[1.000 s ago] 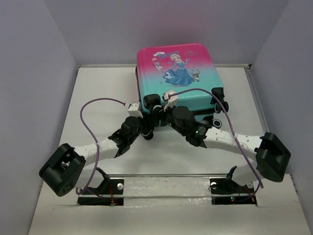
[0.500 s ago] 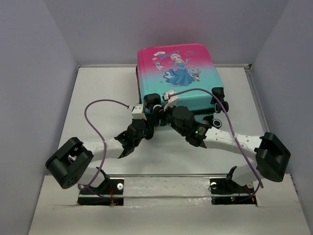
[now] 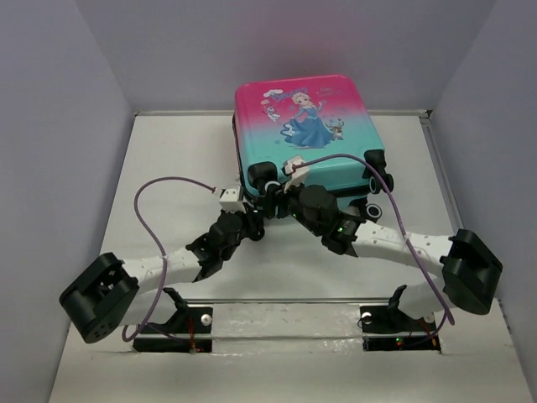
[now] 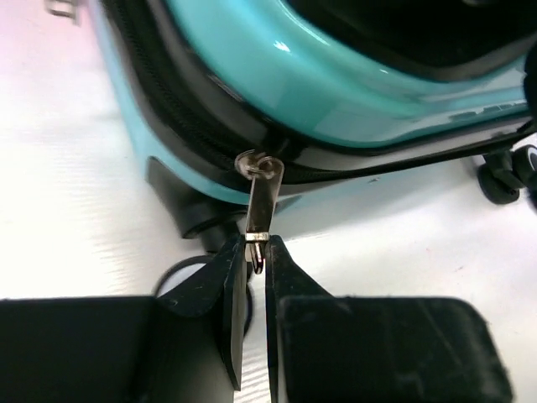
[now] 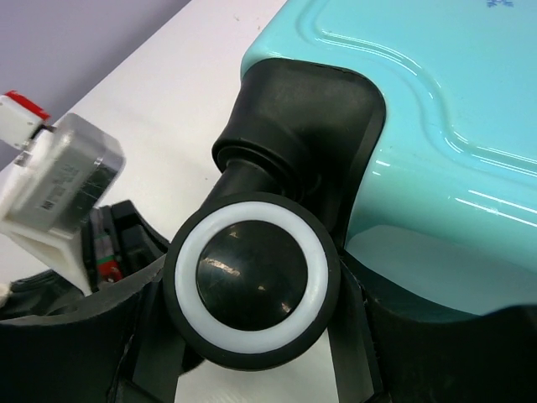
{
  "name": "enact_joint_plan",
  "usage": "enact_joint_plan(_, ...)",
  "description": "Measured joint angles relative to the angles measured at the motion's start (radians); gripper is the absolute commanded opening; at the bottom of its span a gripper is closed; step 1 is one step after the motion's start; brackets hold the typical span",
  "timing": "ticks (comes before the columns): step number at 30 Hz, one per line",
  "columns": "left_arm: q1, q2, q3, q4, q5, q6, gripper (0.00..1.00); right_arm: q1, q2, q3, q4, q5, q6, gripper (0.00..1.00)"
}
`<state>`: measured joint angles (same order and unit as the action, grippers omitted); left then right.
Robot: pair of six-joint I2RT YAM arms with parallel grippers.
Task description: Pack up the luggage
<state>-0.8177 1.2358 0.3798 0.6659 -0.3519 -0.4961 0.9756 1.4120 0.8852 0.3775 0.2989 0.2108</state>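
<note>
The luggage (image 3: 304, 134), pink fading to teal with a princess print, lies closed and flat at the table's back middle, wheels toward me. My left gripper (image 4: 255, 262) is shut on the silver zipper pull (image 4: 263, 197) that hangs from the black zipper line at the near left corner; in the top view it (image 3: 252, 208) is at that corner. My right gripper (image 5: 252, 336) is shut on a black wheel with a white ring (image 5: 250, 280), one finger on each side. In the top view the right gripper (image 3: 281, 193) is at the near edge, beside the left one.
A second wheel (image 3: 374, 209) sticks out at the luggage's near right corner. White walls bound the table at left (image 3: 126, 143) and right (image 3: 432, 143). Purple cables (image 3: 159, 189) loop above both arms.
My left arm has swung, its elbow going in and back out to the left, while its gripper stayed at the near left corner. The right arm and the luggage barely moved.
</note>
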Motion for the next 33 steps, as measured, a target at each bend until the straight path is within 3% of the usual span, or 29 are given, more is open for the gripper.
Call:
enact_joint_plan(9, 0.029, -0.209, -0.067, -0.08, -0.092, 0.011, 0.06, 0.008, -0.108, -0.097, -0.01, 0.009, 0.003, 0.07)
enact_joint_plan(15, 0.218, -0.315, -0.077, -0.071, -0.068, 0.002, 0.06, 0.016, -0.196, -0.16, -0.042, 0.008, 0.002, 0.07)
enact_joint_plan(19, 0.362, -0.303, -0.077, -0.053, -0.06, -0.007, 0.06, 0.02, -0.243, -0.192, -0.057, -0.001, 0.003, 0.07)
enact_joint_plan(25, 0.373, -0.193, -0.052, -0.012, 0.026, -0.025, 0.06, 0.02, -0.267, -0.215, -0.061, -0.021, 0.016, 0.07)
enact_joint_plan(27, 0.375, -0.198, -0.06, 0.01, 0.097, -0.024, 0.14, 0.02, -0.267, -0.215, -0.063, -0.022, 0.017, 0.07)
enact_joint_plan(30, 0.375, -0.281, -0.101, 0.046, 0.194, -0.018, 0.35, 0.02, -0.267, -0.215, -0.063, -0.022, 0.017, 0.07)
enact_joint_plan(31, 0.374, -0.33, -0.126, 0.056, 0.225, -0.015, 0.48, 0.02, -0.266, -0.215, -0.063, -0.021, 0.017, 0.07)
enact_joint_plan(33, 0.375, -0.411, -0.165, 0.069, 0.29, -0.001, 0.53, 0.02, -0.266, -0.215, -0.063, -0.021, 0.017, 0.07)
